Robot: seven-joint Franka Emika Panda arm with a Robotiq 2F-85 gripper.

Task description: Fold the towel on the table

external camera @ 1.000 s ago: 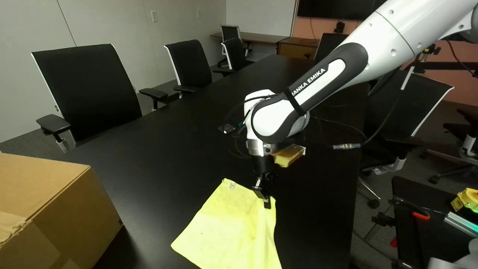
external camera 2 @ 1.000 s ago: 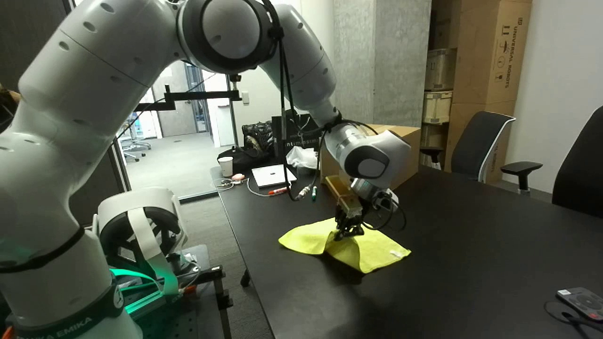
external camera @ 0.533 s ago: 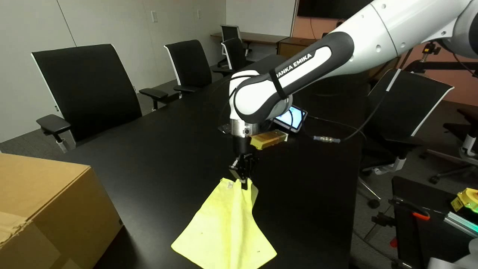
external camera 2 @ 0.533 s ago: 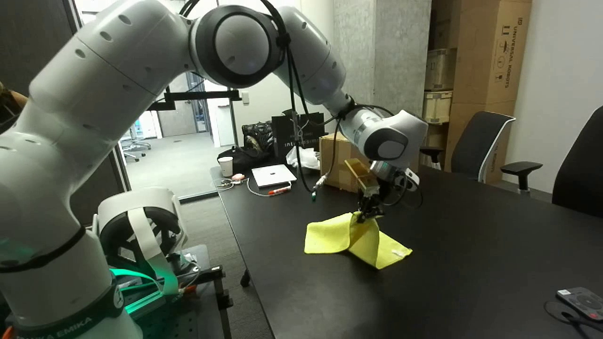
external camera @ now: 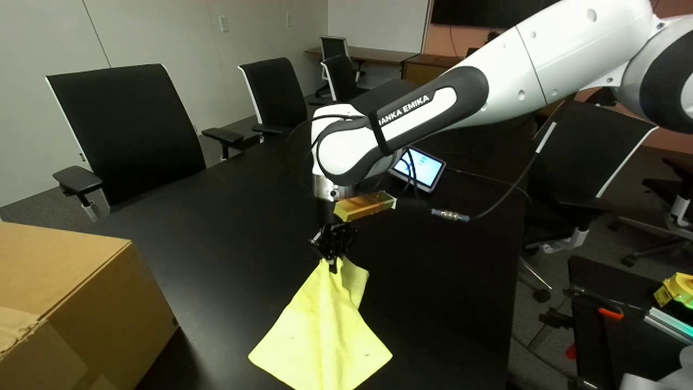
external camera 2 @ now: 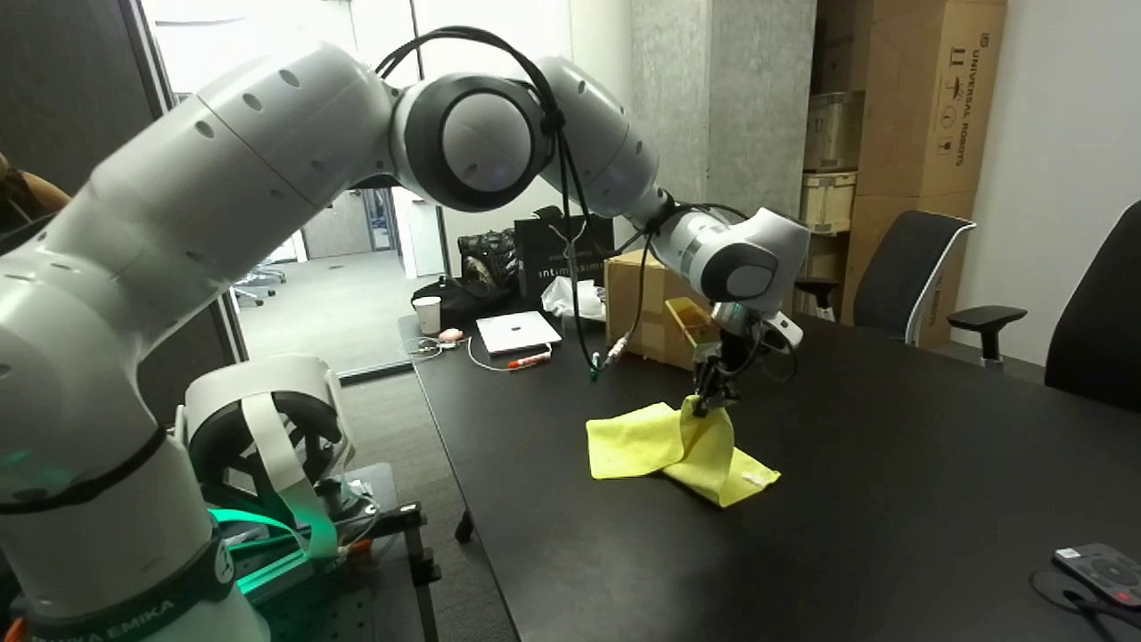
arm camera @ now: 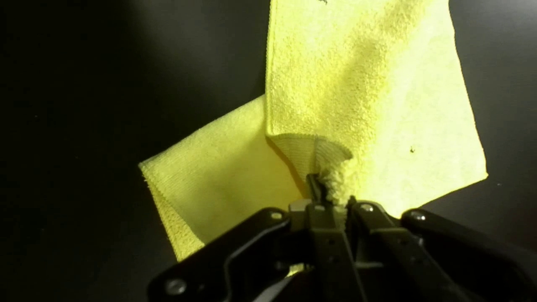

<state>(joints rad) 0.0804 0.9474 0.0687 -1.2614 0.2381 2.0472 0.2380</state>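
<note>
The claw (external camera: 332, 265) is clamped tight on the yellow towel (external camera: 319, 336).
In an exterior view it slopes onto the conference table (external camera: 444, 303), well inside the long edge; in an exterior view it tents just below the claw; in the wrist view it bunches between the jaws.

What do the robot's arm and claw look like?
The arm is white and rounded, with dark grey panels, EMIKA lettering, black cables, a silver ring and a yellow-brown block near its end. The gripper is black and jointed, with shiny screws.
</note>
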